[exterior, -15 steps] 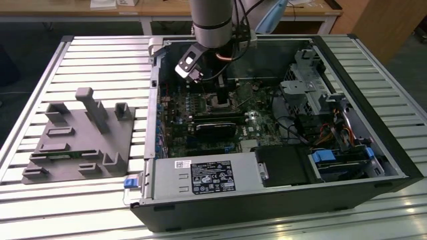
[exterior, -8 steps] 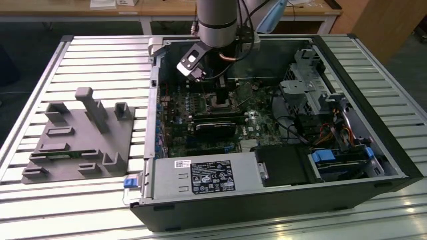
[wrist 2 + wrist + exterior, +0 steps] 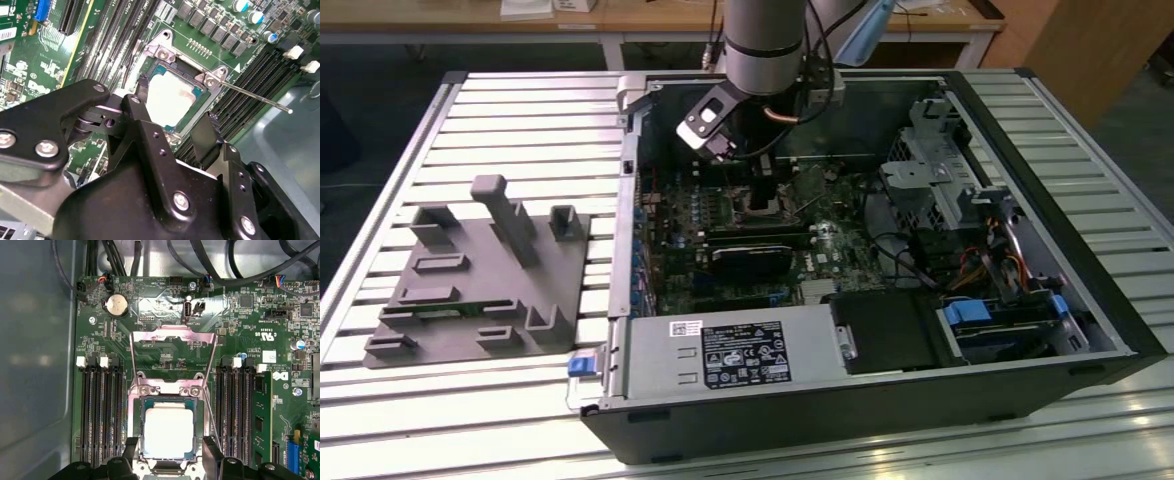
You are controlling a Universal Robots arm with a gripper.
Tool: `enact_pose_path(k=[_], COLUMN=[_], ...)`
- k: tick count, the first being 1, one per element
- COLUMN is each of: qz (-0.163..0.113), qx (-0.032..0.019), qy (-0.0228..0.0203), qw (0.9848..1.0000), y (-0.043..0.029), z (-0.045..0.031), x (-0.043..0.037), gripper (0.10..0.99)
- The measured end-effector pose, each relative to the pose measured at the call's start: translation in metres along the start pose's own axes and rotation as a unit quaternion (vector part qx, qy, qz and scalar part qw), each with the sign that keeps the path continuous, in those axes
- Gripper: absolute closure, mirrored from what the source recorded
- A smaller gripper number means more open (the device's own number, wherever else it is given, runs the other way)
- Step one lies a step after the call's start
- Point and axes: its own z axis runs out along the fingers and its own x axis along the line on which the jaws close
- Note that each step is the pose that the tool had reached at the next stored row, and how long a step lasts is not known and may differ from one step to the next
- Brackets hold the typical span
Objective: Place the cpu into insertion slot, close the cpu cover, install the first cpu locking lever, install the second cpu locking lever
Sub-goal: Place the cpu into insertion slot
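The cpu (image 3: 168,432) lies flat in the insertion slot (image 3: 134,412), its pale metal top facing up; in the second wrist view the cpu (image 3: 167,97) is seated the same way. My gripper (image 3: 170,442) is open, with one black finger (image 3: 131,450) on each side of the chip and a small gap to its edges. The cpu cover (image 3: 172,332) stands swung back from the socket, the board showing through its window. A thin locking lever (image 3: 255,97) sticks out beside the socket, unlatched. In the exterior view my gripper (image 3: 761,185) reaches down into the case.
Black memory slots (image 3: 102,410) flank the socket on both sides, and cables (image 3: 200,260) run along the board's far edge. The open computer case (image 3: 1107,300) has tall walls, a power supply (image 3: 720,350) and drive bays (image 3: 987,320). A grey fixture (image 3: 480,270) sits on the exterior view's left.
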Motion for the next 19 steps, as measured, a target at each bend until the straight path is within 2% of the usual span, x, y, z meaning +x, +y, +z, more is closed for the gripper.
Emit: enact_pose_path(k=[4,5,6,8,9,11,12,14,15,16,17,19], qz=[0.000,0.000,0.000,0.000,0.000,0.000,0.000,0.000,0.000,0.000,0.000,0.000], qx=[0.0000,0.0000,0.0000,0.0000,0.0000,0.0000,0.0000,0.0000,0.0000,0.0000,0.0000,0.0000], qy=[0.0000,0.0000,0.0000,0.0000,0.0000,0.0000,0.0000,0.0000,0.0000,0.0000,0.0000,0.0000], qw=[1.0000,1.0000,1.0000,1.0000,1.0000,1.0000,1.0000,1.0000,1.0000,1.0000,1.0000,1.0000], y=[0.0000,0.0000,0.0000,0.0000,0.0000,0.0000,0.0000,0.0000,0.0000,0.0000,0.0000,0.0000], z=[0.0000,0.0000,0.0000,0.0000,0.0000,0.0000,0.0000,0.0000,0.0000,0.0000,0.0000,0.0000], x=[0.0000,0.0000,0.0000,0.0000,0.0000,0.0000,0.0000,0.0000,0.0000,0.0000,0.0000,0.0000], gripper=[0.486,0.553,0.553,0.675,0.675,0.788,0.788,0.906,0.906,0.965,0.980,0.980])
